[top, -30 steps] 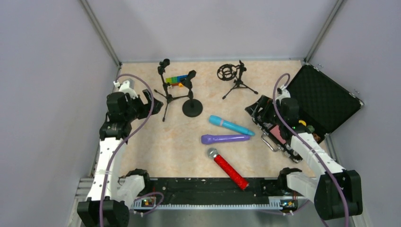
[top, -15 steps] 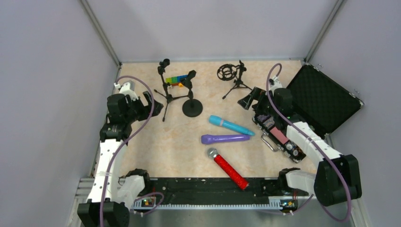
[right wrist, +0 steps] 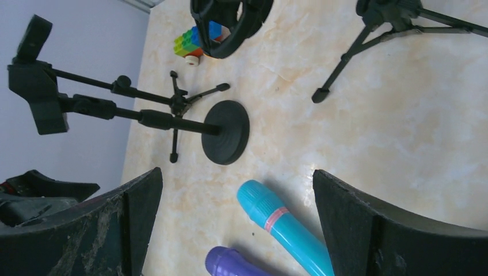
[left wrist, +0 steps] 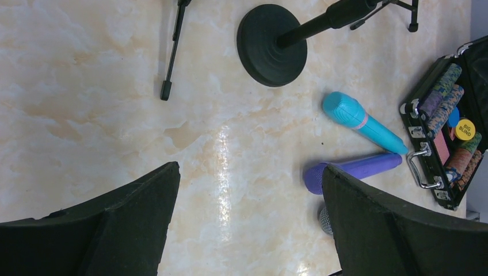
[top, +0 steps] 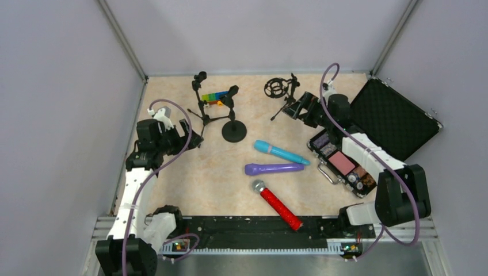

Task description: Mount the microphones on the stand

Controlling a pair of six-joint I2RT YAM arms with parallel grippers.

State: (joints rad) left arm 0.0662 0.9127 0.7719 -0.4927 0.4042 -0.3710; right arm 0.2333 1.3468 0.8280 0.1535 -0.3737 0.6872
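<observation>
Three microphones lie mid-table: a light-blue one (top: 281, 152), a purple one (top: 273, 168) and a glittery red one with a silver mesh head (top: 277, 204). Behind them stand a round-base stand (top: 233, 129), a tripod stand (top: 202, 106) and a tripod with a ring mount (top: 285, 92). My left gripper (top: 193, 137) hangs open left of the round base, holding nothing. In the left wrist view, the left gripper (left wrist: 248, 169) is above bare table, the purple mic (left wrist: 354, 169) by its right finger. My right gripper (top: 294, 107) is open beside the ring-mount tripod. The right gripper (right wrist: 236, 172) frames the light-blue mic (right wrist: 282, 227).
An open black case (top: 391, 121) with foam lining lies at the right, its chip-filled half (top: 342, 164) nearer the mics. Coloured toy bricks (top: 214, 98) sit behind the stands. Grey walls close in the left, back and right.
My right arm has swung from above the case to the back left, beside the ring-mount tripod. The left gripper has shifted slightly right and nearer. Both stay open.
</observation>
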